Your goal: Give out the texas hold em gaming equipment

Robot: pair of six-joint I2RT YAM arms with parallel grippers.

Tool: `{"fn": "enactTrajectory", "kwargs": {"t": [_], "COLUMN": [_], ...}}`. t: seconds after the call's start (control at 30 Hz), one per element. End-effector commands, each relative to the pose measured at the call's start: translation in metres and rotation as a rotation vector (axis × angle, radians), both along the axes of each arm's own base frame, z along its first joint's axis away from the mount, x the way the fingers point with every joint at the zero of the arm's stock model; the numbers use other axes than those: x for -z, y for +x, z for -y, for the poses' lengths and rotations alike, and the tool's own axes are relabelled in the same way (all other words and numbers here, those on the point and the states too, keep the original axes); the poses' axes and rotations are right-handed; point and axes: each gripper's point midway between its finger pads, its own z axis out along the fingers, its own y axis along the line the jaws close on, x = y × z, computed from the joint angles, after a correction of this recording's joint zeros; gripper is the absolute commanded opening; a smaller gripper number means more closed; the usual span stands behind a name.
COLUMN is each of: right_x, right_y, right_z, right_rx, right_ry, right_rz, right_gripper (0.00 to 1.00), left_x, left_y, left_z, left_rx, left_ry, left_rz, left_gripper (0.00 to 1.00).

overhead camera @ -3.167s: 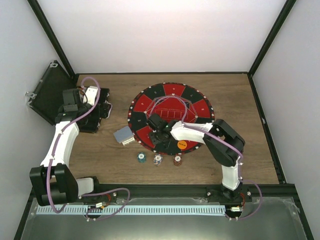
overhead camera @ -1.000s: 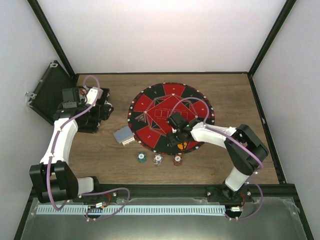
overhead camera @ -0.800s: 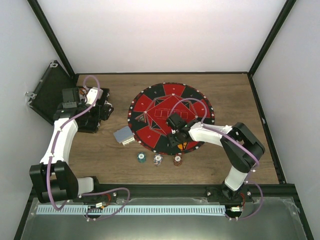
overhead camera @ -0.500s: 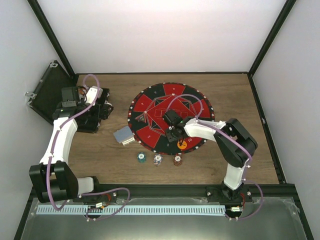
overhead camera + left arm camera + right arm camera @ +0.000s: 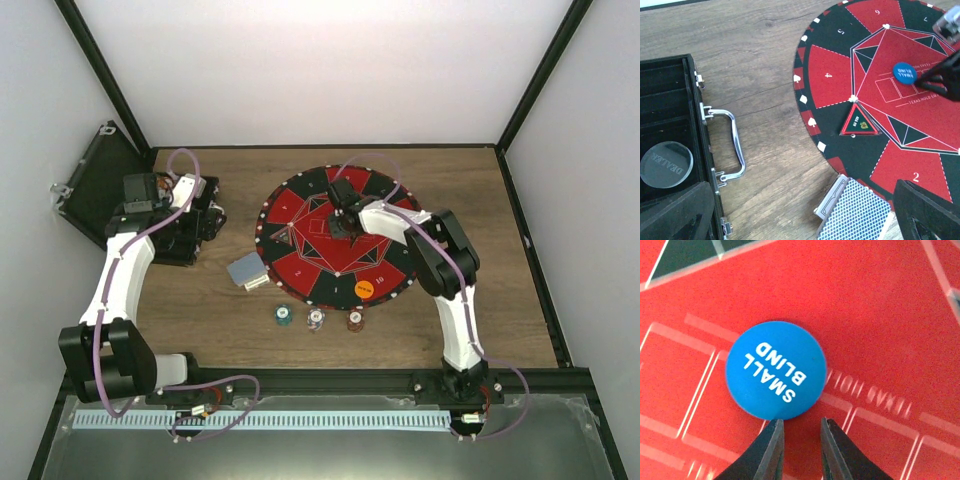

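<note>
**Right end effector (image 5: 801, 440) low over the mat (image 5: 827, 75), tips at the rim of the SMALL BLIND disc (image 5: 776, 370).**

Its jaws are narrow and hold nothing, and the gap is smaller than the disc, which lies flat on the mat's red centre panel. My worry is that if I press on like this, the tips will shove the disc across the printing or ride up onto it. A flat disc offers little edge to pinch, and low tips could snag the mat. The left end effector (image 5: 800, 210) is spread wide and empty between the case (image 5: 670, 100) and the mat. The deck (image 5: 855, 215) lies just beside the mat's left rim, and three chips (image 5: 316, 320) sit in a row near its front rim. Bare worktop (image 5: 480, 300) shows to the right of and behind the mat. The left side is crowded by the case and deck.
</note>
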Motion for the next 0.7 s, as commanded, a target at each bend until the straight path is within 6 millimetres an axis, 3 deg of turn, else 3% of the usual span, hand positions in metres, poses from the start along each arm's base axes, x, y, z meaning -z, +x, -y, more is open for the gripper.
{"fn": "enactTrajectory", "kwargs": {"t": [0.0,0.13,0.33,0.5,0.6,0.67], "right_x": [0.000,0.000,0.000,-0.001,-0.018,-0.032], "right_y": [0.044,0.069,0.095,0.103,0.102,0.096], "right_z": [0.012,0.007,0.014,0.013,0.010,0.009], "right_rx": [0.046,0.047,0.076,0.072,0.077,0.071], "right_ry": [-0.041,-0.063,-0.060,-0.061,-0.033,-0.022], "right_rz": [0.044,0.068,0.082,0.075,0.095,0.117], "right_gripper": [0.23,0.22,0.21,0.20,0.20,0.28], "left_x": [-0.009,-0.010,-0.009,-0.009,-0.009,-0.007], "left_y": [0.002,0.001,-0.001,-0.001,-0.003,-0.004], "left_z": [0.001,0.001,0.001,0.002,0.001,0.002], "left_rx": [0.026,0.029,0.035,0.038,0.040,0.042], "left_ry": [-0.003,-0.001,0.003,0.001,0.005,0.006], "left_rz": [0.015,0.013,0.010,0.009,0.011,0.009], "left_gripper": [1.00,1.00,1.00,1.00,1.00,1.00]}}
